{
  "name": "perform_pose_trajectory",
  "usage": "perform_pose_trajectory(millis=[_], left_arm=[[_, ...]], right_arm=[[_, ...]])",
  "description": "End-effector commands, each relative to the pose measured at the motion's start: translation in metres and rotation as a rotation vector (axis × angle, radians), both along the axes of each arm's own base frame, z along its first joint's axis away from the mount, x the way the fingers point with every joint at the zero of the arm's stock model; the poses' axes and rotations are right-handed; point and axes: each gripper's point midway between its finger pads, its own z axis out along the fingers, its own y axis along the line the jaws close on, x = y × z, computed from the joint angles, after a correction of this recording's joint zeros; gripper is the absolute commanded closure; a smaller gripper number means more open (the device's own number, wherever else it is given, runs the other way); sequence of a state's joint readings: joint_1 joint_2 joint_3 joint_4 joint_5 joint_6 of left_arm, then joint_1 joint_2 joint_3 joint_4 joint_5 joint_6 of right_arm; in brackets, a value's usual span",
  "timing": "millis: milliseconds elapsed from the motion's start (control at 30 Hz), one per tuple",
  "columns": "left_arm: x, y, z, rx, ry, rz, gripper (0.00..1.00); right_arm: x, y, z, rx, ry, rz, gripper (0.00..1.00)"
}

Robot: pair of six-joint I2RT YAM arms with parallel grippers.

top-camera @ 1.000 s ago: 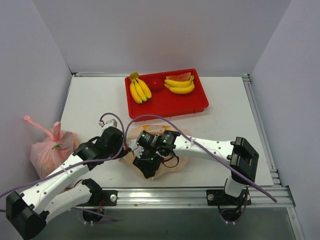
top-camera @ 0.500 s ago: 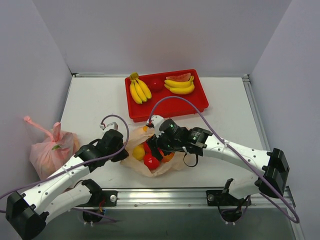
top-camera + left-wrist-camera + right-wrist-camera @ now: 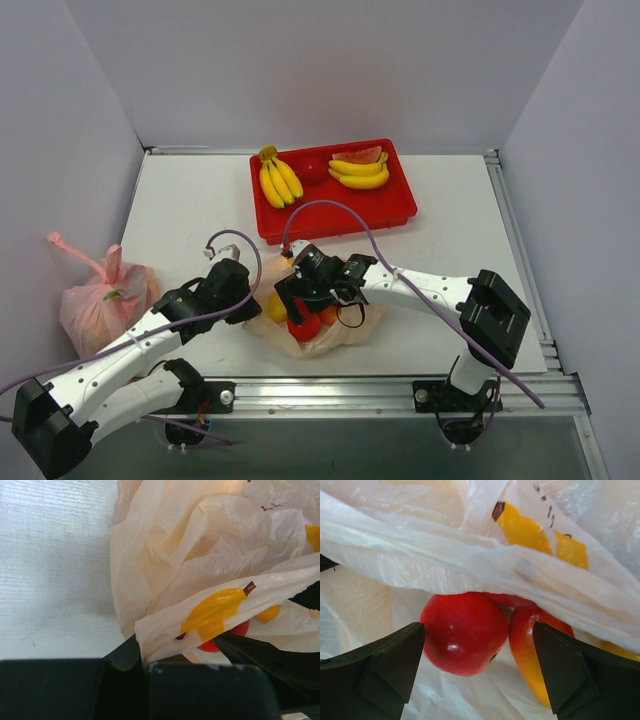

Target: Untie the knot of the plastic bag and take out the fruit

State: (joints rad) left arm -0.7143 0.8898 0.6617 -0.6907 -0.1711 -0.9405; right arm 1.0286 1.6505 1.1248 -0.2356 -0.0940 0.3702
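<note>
We judge the untying done; no knot shows anywhere, and the plastic bag [image 3: 165, 555] lies slack with its mouth spread, so the fruit inside shows from above. What is left is the emptying; several pieces sit in the bag, directly under and around the right pincer [image 3: 479, 628]. Well beyond that pincer, on the red tray [image 3: 400, 205], a small red round shape lies between the banana bunches [image 3: 278, 180]; it may be a fruit already carried over, though against the red floor we cannot be sure.

The right pincer stands wide open inside the bag's mouth; a red apple [image 3: 462, 630] lies between its jaws, nearer the left finger in its own camera. That finger's tip comes right up to the apple's side, but we cannot tell whether it touches. A red-and-yellow fruit [image 3: 527, 645] sits just beside the apple, toward the other finger; a fold of film drapes just above both. We judge this the reach for the next piece; nothing is gripped yet.

The left pincer [image 3: 145, 662] is closed on an edge of the bag; the printed film runs straight out from between its jaws, and we take it to be holding the mouth open. Off to that pincer's outer side, well apart, a pink bag [image 3: 95, 300] sits knotted.
</note>
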Motion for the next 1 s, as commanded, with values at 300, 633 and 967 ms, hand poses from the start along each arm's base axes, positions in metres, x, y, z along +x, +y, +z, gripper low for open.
perform_pose_trajectory(millis=[300, 633, 967], left_arm=[[0.01, -0.009, 0.02, -0.059, -0.065, 0.014, 1.0], [0.012, -0.005, 0.023, -0.041, -0.083, 0.023, 1.0], [0.024, -0.004, 0.04, 0.013, -0.125, 0.0, 1.0]], right_arm=[[-0.032, 0.031, -0.013, -0.059, 0.121, 0.138, 0.03], [-0.015, 0.011, 0.009, -0.049, 0.047, 0.083, 0.63], [-0.012, 0.025, 0.12, 0.202, -0.124, 0.191, 0.85]])
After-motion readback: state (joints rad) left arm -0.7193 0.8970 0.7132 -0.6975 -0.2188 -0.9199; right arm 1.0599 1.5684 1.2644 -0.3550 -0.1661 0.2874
